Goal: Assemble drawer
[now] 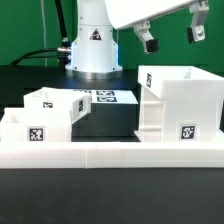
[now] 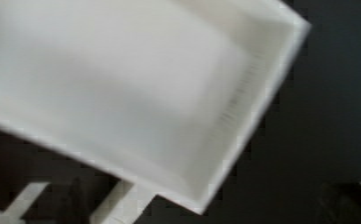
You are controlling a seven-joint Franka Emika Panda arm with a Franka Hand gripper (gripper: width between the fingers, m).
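Observation:
The drawer's large white housing (image 1: 180,105) stands at the exterior view's right, open-topped, with a tag on its front. Two small white trays sit at the left: one (image 1: 57,106) raised further back, the other (image 1: 27,127) lower and nearer the front wall. My gripper (image 1: 174,38) hangs above the housing with its fingers apart and nothing between them. In the wrist view a blurred white slab, apparently the housing (image 2: 124,90), fills most of the picture. My fingers do not show clearly there.
A long low white wall (image 1: 110,152) runs along the front, and the nearer tray and the housing stand against it. The marker board (image 1: 105,98) lies behind them on the black table. The robot base (image 1: 93,45) stands at the back centre.

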